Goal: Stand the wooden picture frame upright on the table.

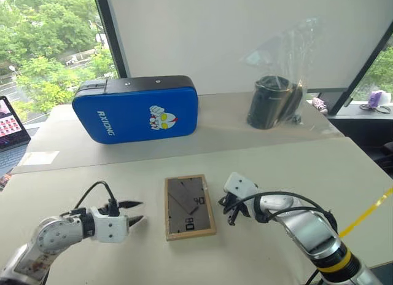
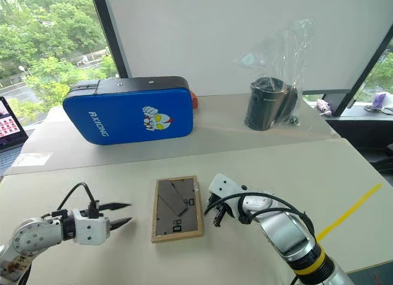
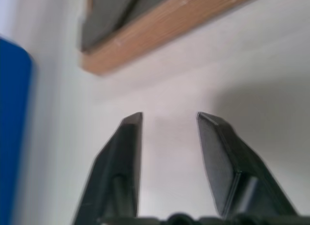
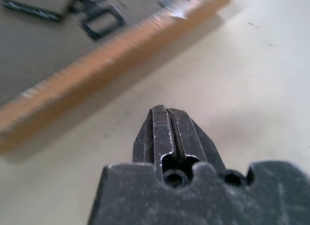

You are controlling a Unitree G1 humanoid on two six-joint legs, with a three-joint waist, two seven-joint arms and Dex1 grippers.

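Note:
The wooden picture frame (image 1: 189, 207) lies flat on the beige table (image 1: 276, 168), back side up, its dark grey-brown panel and folded stand showing black hangers. To its left, a short gap away, my left gripper (image 1: 136, 213) points at the frame's edge with its fingers open and nothing between them. The left wrist view shows the frame's corner (image 3: 145, 38) beyond the spread fingers (image 3: 127, 152). My right gripper (image 1: 230, 215) is just right of the frame, shut and holding nothing. Its closed fingertips (image 4: 167, 123) hover over bare table near the frame's wooden edge (image 4: 106, 55).
A large blue padded case (image 1: 136, 109) lies at the back left of the table. A dark cylinder in a clear plastic bag (image 1: 273, 101) stands at the back right. A laptop (image 1: 11, 122) sits at the far left, and yellow tape (image 1: 368, 214) marks the right edge.

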